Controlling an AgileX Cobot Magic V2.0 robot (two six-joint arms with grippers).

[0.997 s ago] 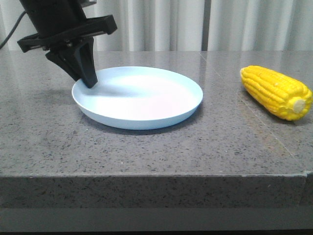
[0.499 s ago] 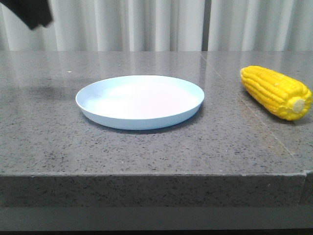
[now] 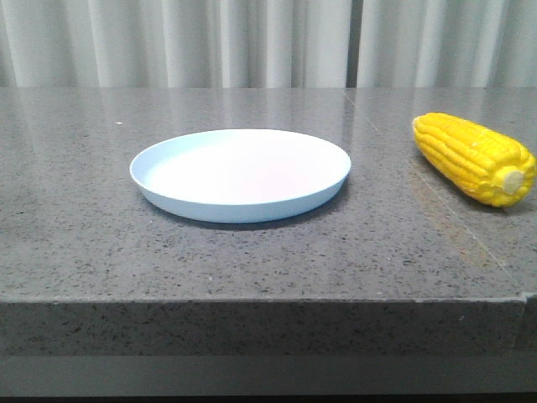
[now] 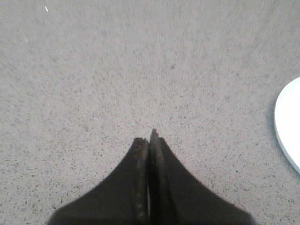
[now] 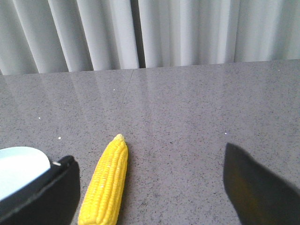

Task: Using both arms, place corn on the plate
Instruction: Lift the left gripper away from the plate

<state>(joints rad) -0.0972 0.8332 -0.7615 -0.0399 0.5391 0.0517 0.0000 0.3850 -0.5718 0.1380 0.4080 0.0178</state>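
Observation:
The pale blue plate [image 3: 241, 172] lies empty on the grey stone table, left of centre in the front view. The yellow corn [image 3: 475, 157] lies on the table to its right, stub end toward the front edge. No gripper shows in the front view. In the left wrist view my left gripper [image 4: 149, 137] is shut and empty above bare table, with the plate's rim [image 4: 287, 126] off to one side. In the right wrist view my right gripper [image 5: 149, 183] is wide open and empty; the corn [image 5: 106, 186] lies between its fingers, close to one finger [image 5: 44, 194].
The grey speckled stone table [image 3: 101, 243] has a front edge low in the front view. White curtains [image 3: 252, 42] hang behind the table. A corner of the plate [image 5: 18, 168] shows beside the right gripper's finger.
My left gripper, which stood at the plate's left rim a second ago, has lifted up and away and left the front view. The plate has settled slightly; the corn has not moved.

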